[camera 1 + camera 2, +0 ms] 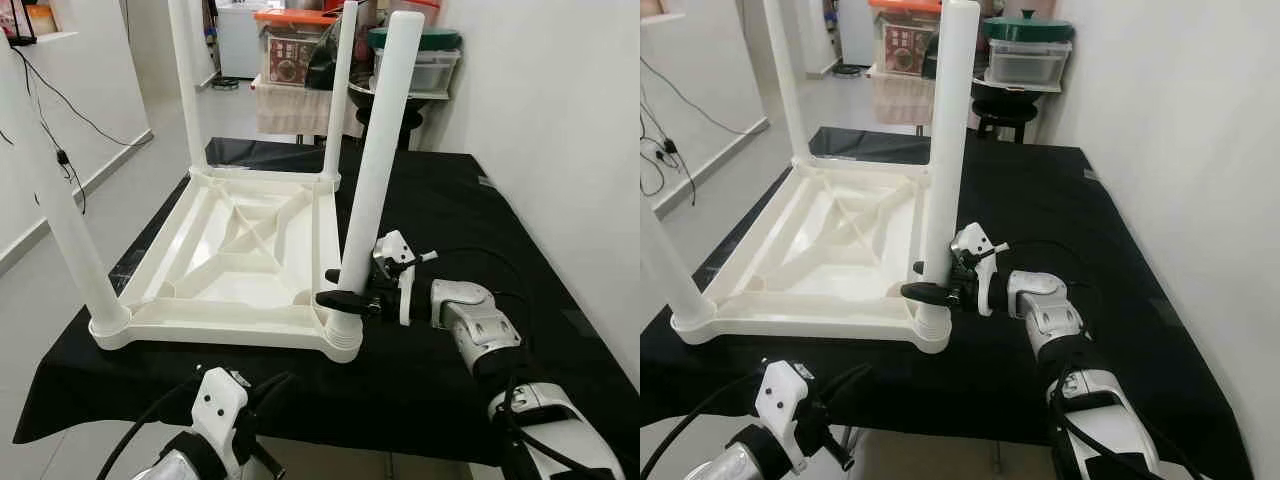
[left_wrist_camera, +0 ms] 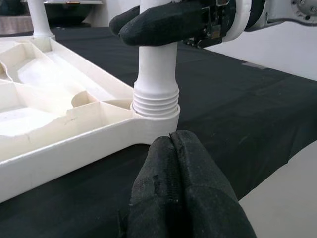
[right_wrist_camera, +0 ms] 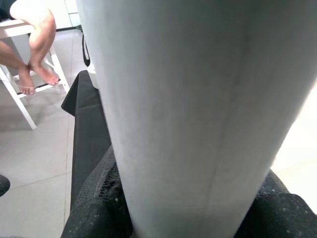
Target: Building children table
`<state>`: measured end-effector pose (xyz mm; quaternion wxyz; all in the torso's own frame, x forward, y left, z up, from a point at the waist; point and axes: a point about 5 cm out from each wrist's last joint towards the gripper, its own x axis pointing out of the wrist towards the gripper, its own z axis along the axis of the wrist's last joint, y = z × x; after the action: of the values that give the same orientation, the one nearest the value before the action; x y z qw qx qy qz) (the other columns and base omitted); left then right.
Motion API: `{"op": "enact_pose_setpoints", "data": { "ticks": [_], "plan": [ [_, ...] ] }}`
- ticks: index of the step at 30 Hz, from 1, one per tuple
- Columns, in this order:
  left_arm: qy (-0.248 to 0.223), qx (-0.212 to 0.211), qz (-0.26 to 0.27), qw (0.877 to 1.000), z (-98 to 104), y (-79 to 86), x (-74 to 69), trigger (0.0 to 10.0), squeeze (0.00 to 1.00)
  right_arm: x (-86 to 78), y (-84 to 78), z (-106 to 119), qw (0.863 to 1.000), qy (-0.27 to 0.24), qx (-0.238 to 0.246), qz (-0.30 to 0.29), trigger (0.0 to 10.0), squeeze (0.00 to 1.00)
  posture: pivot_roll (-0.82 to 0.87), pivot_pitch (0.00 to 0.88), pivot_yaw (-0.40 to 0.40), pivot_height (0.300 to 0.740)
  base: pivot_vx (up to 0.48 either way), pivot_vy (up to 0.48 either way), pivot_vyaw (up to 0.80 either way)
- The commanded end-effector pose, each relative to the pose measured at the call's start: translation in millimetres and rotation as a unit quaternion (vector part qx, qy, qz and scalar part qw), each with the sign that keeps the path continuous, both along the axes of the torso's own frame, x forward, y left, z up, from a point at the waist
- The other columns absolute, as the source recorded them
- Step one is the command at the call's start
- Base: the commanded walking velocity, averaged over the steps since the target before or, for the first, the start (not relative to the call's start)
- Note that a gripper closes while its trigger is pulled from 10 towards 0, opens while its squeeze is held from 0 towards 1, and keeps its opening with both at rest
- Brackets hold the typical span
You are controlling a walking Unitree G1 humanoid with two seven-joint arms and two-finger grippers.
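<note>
A white plastic children's table top [image 1: 230,250] lies upside down on a black-covered table [image 1: 480,230]. White legs stand upright at its corners. The near right leg [image 1: 380,150] rises from its threaded socket [image 2: 156,101], and my right gripper [image 1: 345,288] is shut on it just above that socket; its black fingers [image 2: 158,22] wrap the leg. The leg's surface [image 3: 198,114] sits pressed between the pads in the right wrist view. My left gripper [image 2: 173,198] hangs low before the table's front edge, fingers shut together on nothing.
Plastic storage boxes [image 1: 300,50] and a dark stool [image 1: 395,100] stand behind the table. A white wall [image 1: 560,120] runs along the right. Cables hang on the left wall [image 1: 50,110]. A seated person's bare legs [image 3: 37,44] show beyond the table.
</note>
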<state>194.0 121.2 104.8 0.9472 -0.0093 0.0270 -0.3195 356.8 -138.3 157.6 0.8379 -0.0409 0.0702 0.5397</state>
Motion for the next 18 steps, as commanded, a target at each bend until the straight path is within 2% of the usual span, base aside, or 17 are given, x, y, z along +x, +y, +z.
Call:
{"op": "enact_pose_setpoints", "data": {
  "ticks": [1, 8, 9, 10, 11, 12, 13, 14, 15, 16, 18],
  "plan": [
    [0.007, 0.0, -0.003, 1.0, -3.2, -1.7, -1.2, 10.0, 0.0, -3.2, -14.2, -14.2, 0.999, 0.02, -0.01, -0.049, 0.0, 0.0, 0.04, 0.0, -0.078, 0.74, 0.0, 0.0, 0.0],
    [0.007, 0.0, -0.003, 1.0, -3.2, -1.7, -1.2, 10.0, 0.0, -3.2, -14.2, -14.2, 0.999, 0.02, -0.01, -0.049, 0.0, 0.0, 0.04, 0.0, -0.078, 0.74, 0.0, 0.0, 0.0],
    [0.006, 0.0, -0.003, 1.0, -3.2, -2.4, -1.9, 10.0, 0.0, -5.2, -16.6, -20.9, 0.996, 0.02, -0.019, -0.085, 0.0, 0.0, 0.03, 0.0, -0.087, 0.74, 0.0, 0.0, 0.0],
    [0.006, 0.0, -0.003, 1.0, -3.2, -2.4, -1.9, 10.0, 0.0, -5.2, -16.6, -20.9, 0.996, 0.02, -0.019, -0.085, 0.0, 0.0, 0.03, 0.0, -0.087, 0.74, 0.0, 0.0, 0.0],
    [0.002, 0.002, 0.006, 1.0, -2.6, -1.9, -3.6, 10.0, 0.0, -27.7, 6.7, -48.1, 0.985, 0.034, -0.051, -0.161, 0.0, 0.0, 0.0, 0.0, -0.074, 0.74, 0.0, 0.0, 0.0],
    [0.002, 0.002, 0.006, 1.0, -2.6, -1.9, -3.6, 10.0, 0.0, -27.7, 6.7, -48.1, 0.985, 0.034, -0.051, -0.161, 0.0, 0.0, 0.0, 0.0, -0.074, 0.74, 0.0, 0.0, 0.0],
    [0.0, 0.001, 0.013, 1.0, -2.2, -1.9, -4.5, 10.0, 0.0, -42.3, 16.0, -57.3, 0.968, 0.045, -0.051, -0.242, 0.0, 0.0, 0.0, 0.0, -0.074, 0.74, 0.0, 0.0, 0.0],
    [0.0, 0.001, 0.013, 1.0, -2.2, -1.9, -4.5, 10.0, 0.0, -42.3, 16.0, -57.3, 0.968, 0.045, -0.051, -0.242, 0.0, 0.0, 0.0, 0.0, -0.074, 0.74, 0.0, 0.0, 0.0],
    [-0.002, 0.0, 0.018, 1.0, -2.0, -1.8, -4.9, 10.0, 0.0, -52.2, 19.4, -60.8, 0.952, 0.053, -0.05, -0.297, 0.0, 0.0, 0.0, 0.0, -0.074, 0.74, 0.0, 0.0, 0.0],
    [-0.003, 0.0, 0.02, 1.0, -1.8, -2.2, -4.8, 10.0, 0.0, -52.0, 17.1, -62.2, 0.941, 0.056, -0.053, -0.33, 0.0, 0.0, 0.0, 0.0, -0.078, 0.74, 0.0, 0.0, 0.0],
    [-0.004, -0.001, 0.021, 1.0, -1.6, -2.4, -4.5, 10.0, 0.0, -46.0, 14.0, -61.3, 0.938, 0.054, -0.052, -0.338, 0.0, 0.0, 0.0, 0.0, -0.076, 0.74, 0.0, 0.0, 0.0]
  ]
}}
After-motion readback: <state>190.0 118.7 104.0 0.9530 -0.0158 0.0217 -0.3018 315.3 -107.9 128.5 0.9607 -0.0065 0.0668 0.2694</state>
